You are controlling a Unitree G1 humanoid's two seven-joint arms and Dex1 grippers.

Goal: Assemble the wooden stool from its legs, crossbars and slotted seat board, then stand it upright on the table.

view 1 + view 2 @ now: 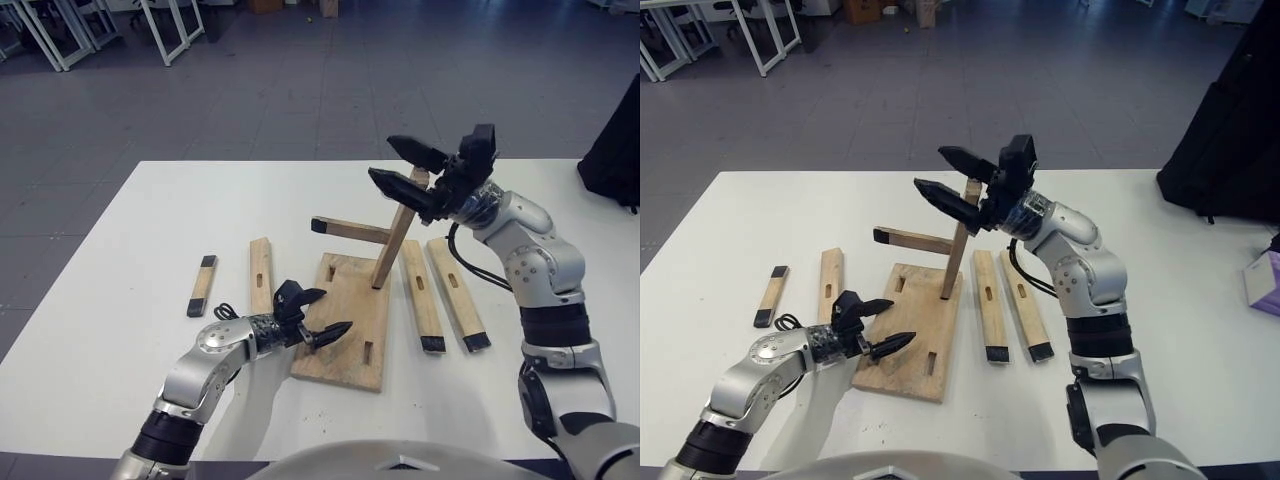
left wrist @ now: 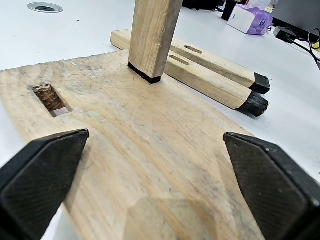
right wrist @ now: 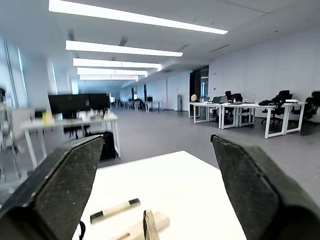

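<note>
The slotted seat board (image 1: 345, 325) lies flat on the white table. One leg (image 1: 395, 240) stands tilted in a far slot, and a crossbar (image 1: 350, 230) juts from it toward my left. My right gripper (image 1: 382, 158) is open at the leg's top end (image 3: 148, 225), which shows low between the fingers. My left gripper (image 1: 334, 310) is open just above the board's near-left edge, facing the leg's foot (image 2: 150, 60) and an empty slot (image 2: 50, 97). Two slotted legs (image 1: 420, 295) (image 1: 458, 292) lie right of the board.
A long wooden piece (image 1: 261, 275) and a short black-tipped piece (image 1: 202, 285) lie left of the board. A black bag (image 1: 615, 140) hangs past the table's far right edge, and a tissue box (image 1: 1265, 280) sits at the right. Bare tabletop spreads at the far left.
</note>
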